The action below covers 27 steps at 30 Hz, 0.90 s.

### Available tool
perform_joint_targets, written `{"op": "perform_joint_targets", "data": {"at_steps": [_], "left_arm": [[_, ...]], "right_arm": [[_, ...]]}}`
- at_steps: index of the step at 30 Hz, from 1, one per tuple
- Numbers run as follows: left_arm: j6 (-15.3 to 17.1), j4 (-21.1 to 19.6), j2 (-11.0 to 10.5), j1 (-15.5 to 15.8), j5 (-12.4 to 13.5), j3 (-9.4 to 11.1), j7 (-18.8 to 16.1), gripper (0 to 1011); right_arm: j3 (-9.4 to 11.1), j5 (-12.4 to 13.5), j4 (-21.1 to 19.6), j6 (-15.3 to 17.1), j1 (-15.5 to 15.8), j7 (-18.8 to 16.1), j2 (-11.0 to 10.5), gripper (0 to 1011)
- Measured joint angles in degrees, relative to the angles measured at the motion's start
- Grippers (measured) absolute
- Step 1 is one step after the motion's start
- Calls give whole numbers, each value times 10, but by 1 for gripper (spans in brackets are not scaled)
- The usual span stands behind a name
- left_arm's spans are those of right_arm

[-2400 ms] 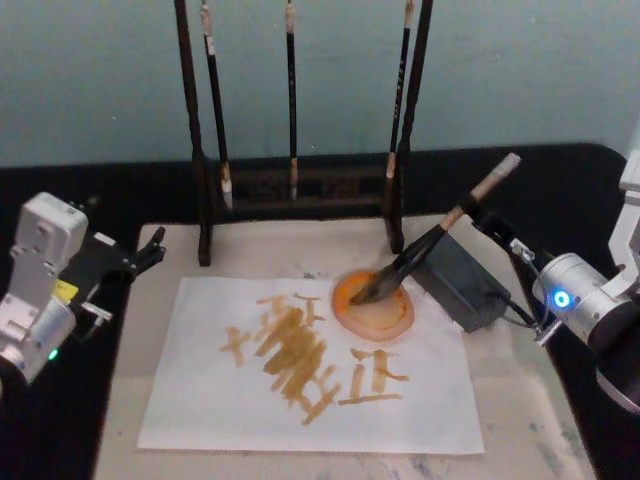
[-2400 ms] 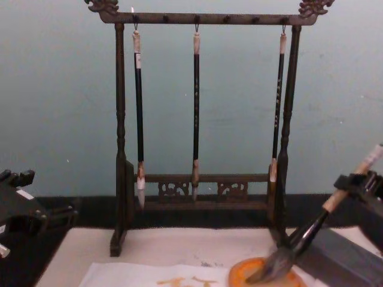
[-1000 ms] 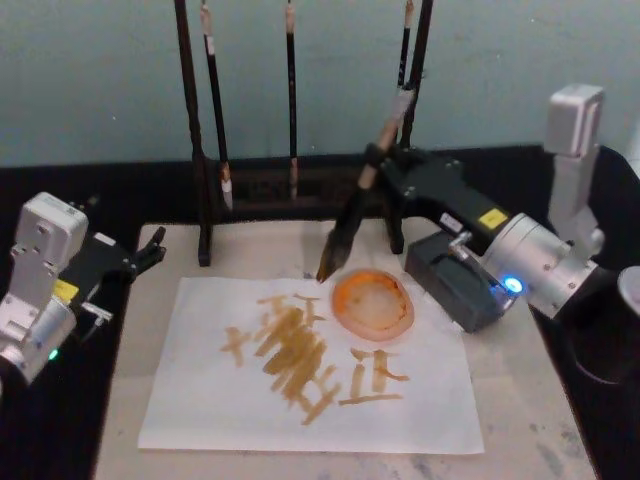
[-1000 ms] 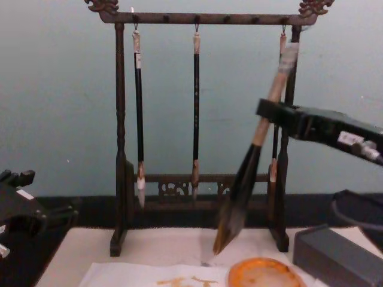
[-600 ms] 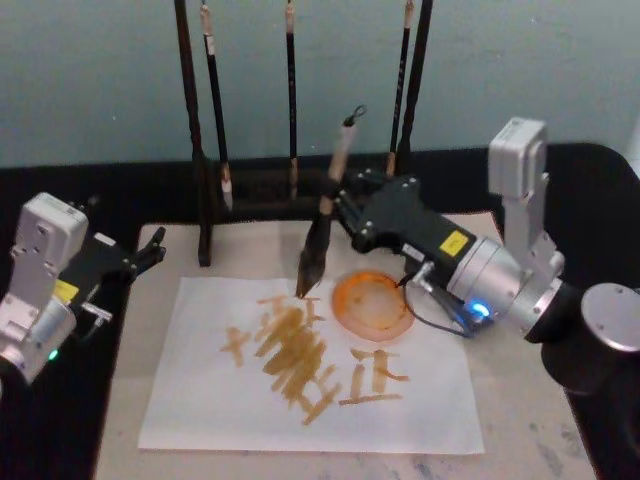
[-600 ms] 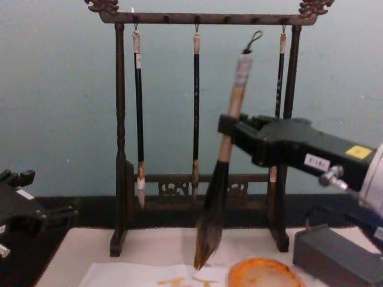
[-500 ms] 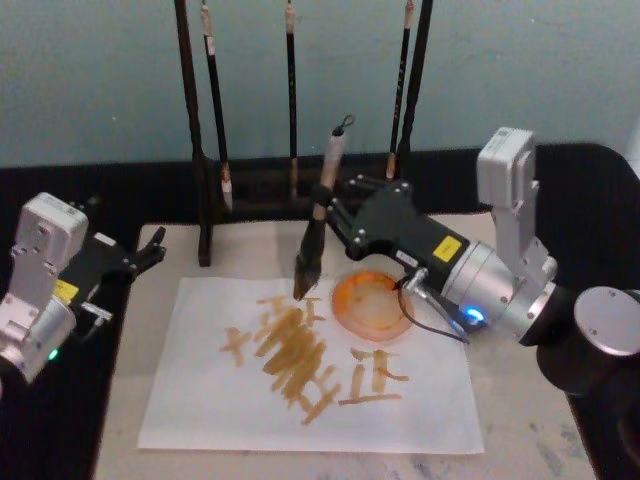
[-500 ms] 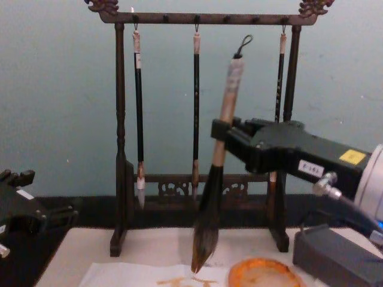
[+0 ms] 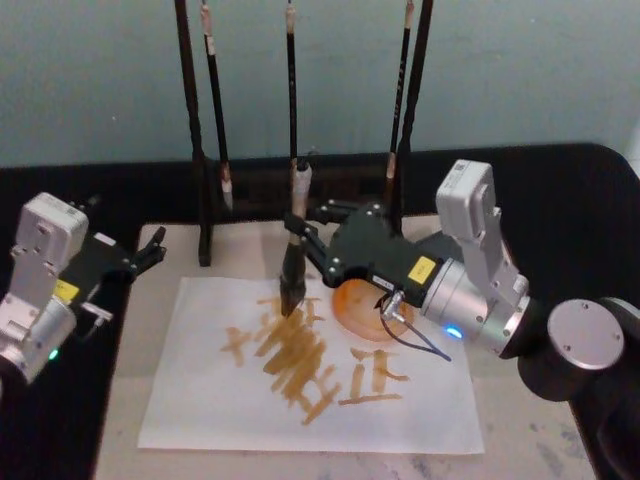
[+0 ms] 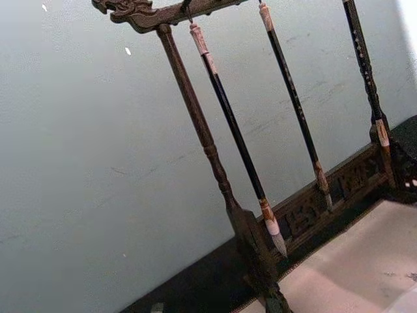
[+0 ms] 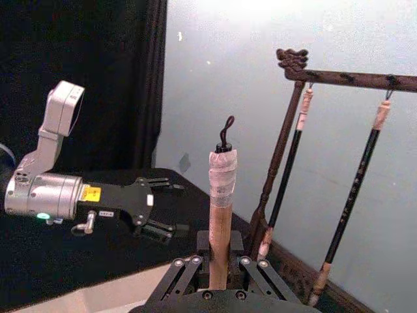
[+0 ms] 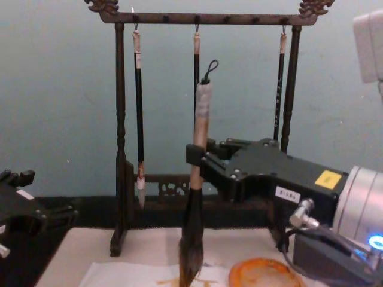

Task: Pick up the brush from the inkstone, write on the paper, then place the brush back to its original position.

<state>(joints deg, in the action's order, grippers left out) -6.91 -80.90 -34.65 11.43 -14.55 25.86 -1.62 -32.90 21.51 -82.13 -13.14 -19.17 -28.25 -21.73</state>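
Right claw (image 9: pixel 306 232) clenched on brush (image 9: pixel 293 262), gripping pale handle above black section. Brush held near upright, likely so bristles meet paper (image 9: pixel 200 400) squarely. Bristle tip at upper edge of orange-yellow strokes, seemingly touching sheet. Judged: writing step under way, return to inkstone not yet done.

Left claw (image 9: pixel 150 248) parked at counter's left, beside beige mat (image 9: pixel 125 340), fingers released, well clear of stroke path.

Count: one thick brush, one sheet, one orange ink dish (image 12: pixel 257 275), three thin brushes hanging on wooden rack (image 12: pixel 119 149), two claws.
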Motion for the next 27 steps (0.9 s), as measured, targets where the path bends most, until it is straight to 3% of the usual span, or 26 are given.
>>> {"op": "perform_joint_targets", "data": {"at_steps": [27], "left_arm": [[0, 0, 0, 0, 0, 0, 0, 1010]], "right_arm": [[21, -24, -9, 10, 22, -27, 17, 176]]}}
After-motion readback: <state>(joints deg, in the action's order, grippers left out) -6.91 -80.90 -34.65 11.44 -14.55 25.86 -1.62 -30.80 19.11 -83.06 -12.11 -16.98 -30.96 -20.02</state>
